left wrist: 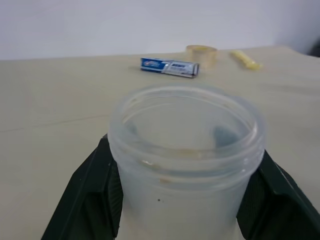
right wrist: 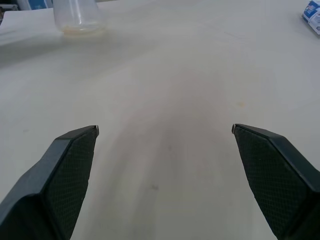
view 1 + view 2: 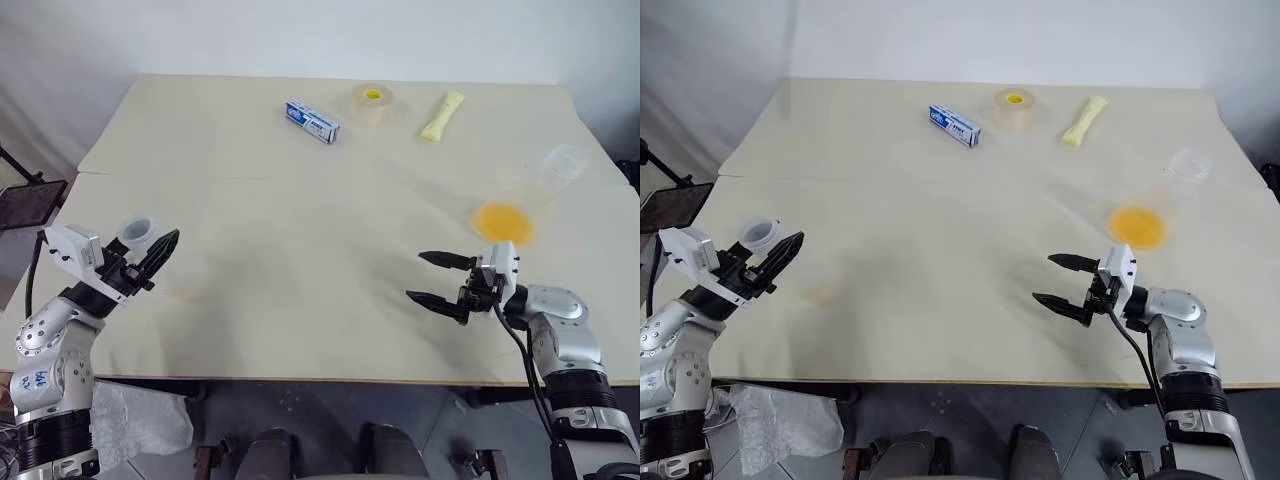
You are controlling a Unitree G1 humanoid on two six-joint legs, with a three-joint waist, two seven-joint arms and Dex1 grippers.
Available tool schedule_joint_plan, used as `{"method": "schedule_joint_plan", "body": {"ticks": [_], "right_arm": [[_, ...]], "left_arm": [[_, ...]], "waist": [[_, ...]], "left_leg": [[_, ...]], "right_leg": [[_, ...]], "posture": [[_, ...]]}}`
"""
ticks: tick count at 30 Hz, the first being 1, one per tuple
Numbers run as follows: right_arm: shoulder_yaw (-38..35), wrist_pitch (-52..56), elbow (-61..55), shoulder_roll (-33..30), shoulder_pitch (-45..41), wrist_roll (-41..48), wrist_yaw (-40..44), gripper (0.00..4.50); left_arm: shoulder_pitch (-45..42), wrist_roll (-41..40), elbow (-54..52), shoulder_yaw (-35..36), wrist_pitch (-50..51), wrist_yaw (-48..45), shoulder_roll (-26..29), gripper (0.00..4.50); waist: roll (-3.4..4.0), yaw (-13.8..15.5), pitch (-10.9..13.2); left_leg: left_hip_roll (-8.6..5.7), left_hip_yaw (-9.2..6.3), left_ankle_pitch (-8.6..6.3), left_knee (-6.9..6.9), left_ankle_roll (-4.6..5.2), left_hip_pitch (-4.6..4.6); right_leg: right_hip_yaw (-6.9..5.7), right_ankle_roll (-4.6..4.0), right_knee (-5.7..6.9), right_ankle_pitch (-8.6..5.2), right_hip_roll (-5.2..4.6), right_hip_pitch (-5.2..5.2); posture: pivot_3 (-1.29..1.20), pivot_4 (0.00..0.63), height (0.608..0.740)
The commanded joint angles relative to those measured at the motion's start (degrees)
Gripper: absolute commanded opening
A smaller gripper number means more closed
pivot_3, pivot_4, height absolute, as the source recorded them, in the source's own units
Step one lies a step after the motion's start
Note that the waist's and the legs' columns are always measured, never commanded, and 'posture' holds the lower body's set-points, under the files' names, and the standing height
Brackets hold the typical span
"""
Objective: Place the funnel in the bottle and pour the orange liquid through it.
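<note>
Matte beige table (image 3: 300,260); clear round-rimmed plastic container (image 1: 186,150) between left hand (image 3: 150,255) fingers.

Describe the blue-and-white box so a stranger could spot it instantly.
On the far part of the pale table, a small toothpaste box lies flat beside the tape roll. It is the one blue-and-white, rectangular thing there.

You are getting even, soft, bright light across the pale table (image 3: 300,260), throwing only faint, diffuse shadows toward six o'clock beneath the arms. In the left wrist view the clear container (image 1: 185,150) is sitting slightly out of focus; the far objects are blurring at twelve o'clock.
</note>
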Motion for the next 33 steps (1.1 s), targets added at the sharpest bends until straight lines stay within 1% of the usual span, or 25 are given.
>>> {"method": "schedule_joint_plan", "body": {"ticks": [1,2,4,8,10,13,15,18,20,22,26,29,33], "right_arm": [[-2.4,0.1,-3.9,-1.1,1.1,1.9,-1.1,4.5],[-2.5,0.2,-4.4,-1.1,1.5,2.1,-1.3,4.5],[-3.4,0.9,-6.3,-1.4,2.7,2.9,-2.0,4.5],[-5.0,3.9,-11.7,-3.1,6.1,5.0,-2.7,4.5],[-5.6,5.0,-14.0,-3.7,7.8,5.8,-3.0,4.5],[-7.5,6.7,-19.0,-5.0,11.8,7.3,-4.1,4.5],[-8.6,7.2,-21.2,-5.0,13.3,7.7,-6.0,4.5],[-10.1,7.6,-25.2,-4.2,16.2,7.6,-10.0,4.5],[-10.7,8.2,-27.9,-4.1,18.4,7.7,-11.8,4.5],[-11.3,8.8,-30.3,-4.0,20.4,8.1,-13.4,4.5],[-12.2,9.5,-33.6,-3.9,23.5,8.7,-16.0,4.5],[-12.6,9.5,-35.3,-3.7,24.9,8.7,-17.4,4.5],[-12.9,9.6,-36.4,-3.5,25.7,8.9,-19.1,4.5]], "left_arm": [[-6.3,0.1,0.8,-3.2,0.9,-3.3,2.9,2.38],[-7.5,0.6,1.3,-4.2,1.1,-3.8,3.2,2.38],[-12.6,1.6,3.3,-7.7,1.7,-5.0,2.5,2.38],[-24.1,4.4,10.4,-14.8,1.2,-7.1,-1.2,2.38],[-27.8,5.1,13.6,-16.7,0.0,-8.8,-3.3,2.38],[-34.6,7.2,19.2,-21.4,-0.4,-11.1,-8.3,2.38],[-37.8,8.2,22.7,-23.2,-1.0,-12.2,-10.9,2.38],[-44.4,11.0,31.1,-26.5,-2.7,-12.3,-17.4,2.38],[-46.6,12.5,34.4,-27.8,-4.0,-13.0,-19.9,2.38],[-47.9,14.1,37.1,-28.6,-5.8,-13.7,-21.2,2.38],[-50.3,16.8,42.7,-29.8,-8.6,-14.1,-23.8,2.38],[-51.7,18.6,46.4,-30.2,-10.8,-14.6,-25.4,2.38],[-52.3,20.0,48.7,-30.4,-11.7,-15.0,-26.8,2.38]], "waist": [[0.0,0.2,0.0],[0.0,0.4,0.0],[0.0,0.7,0.0],[0.0,1.4,0.0],[0.0,1.4,0.0],[-0.05,1.3,0.0],[-0.07,1.4,0.0],[-0.13,1.4,0.1],[-0.14,1.5,0.1],[-0.15,1.5,0.1],[-0.17,1.4,0.1],[-0.19,1.4,0.1],[-0.19,1.6,0.1]], "left_leg": [[0.0,-0.01,0.0,0.02,0.0,0.0],[-0.02,0.0,0.0,0.04,0.0,0.0],[-0.05,0.03,0.0,0.08,0.0,0.0],[-0.13,0.0,0.0,0.11,0.0,-0.03],[-0.19,-0.01,0.0,0.15,0.0,-0.09],[-0.3,0.06,0.0,0.15,0.0,-0.14],[-0.29,0.14,0.0,0.16,0.0,-0.21],[-0.29,0.28,0.0,0.25,0.01,-0.29],[-0.29,0.35,0.0,0.36,0.01,-0.46],[-0.29,0.38,0.0,0.51,0.01,-0.83],[-0.27,0.67,0.01,0.41,0.01,-0.88],[-0.26,0.69,0.02,0.49,0.03,-0.89],[-0.28,0.7,0.02,0.55,0.04,-0.9]], "right_leg": [[0.0,0.0,0.01,0.0,0.0,0.01],[0.0,0.0,0.02,0.0,-0.01,0.02],[0.04,0.02,0.02,0.01,-0.02,0.03],[0.0,0.05,0.04,0.03,-0.02,0.02],[-0.04,0.06,0.04,0.03,-0.01,0.01],[-0.15,0.08,0.02,0.04,0.0,-0.01],[-0.25,0.08,0.01,0.04,0.03,-0.04],[-0.28,0.08,0.01,0.04,0.04,-0.06],[-0.35,0.08,0.01,0.04,0.03,-0.11],[-0.36,0.1,0.05,0.05,0.04,-0.41],[-0.29,0.1,0.22,0.05,0.04,-0.74],[-0.27,0.1,0.28,0.05,0.03,-0.75],[-0.24,0.1,0.3,0.05,0.01,-0.75]], "posture": [[0.0,0.15,0.74],[0.0,0.15,0.74],[0.0,0.15,0.74],[0.0,0.15,0.74],[0.0,0.15,0.74],[0.0,0.15,0.74],[0.0,0.15,0.74],[0.0,0.15,0.74],[0.0,0.15,0.74],[0.0,0.15,0.74],[0.0,0.15,0.74],[0.0,0.15,0.74],[0.0,0.15,0.74]]}}
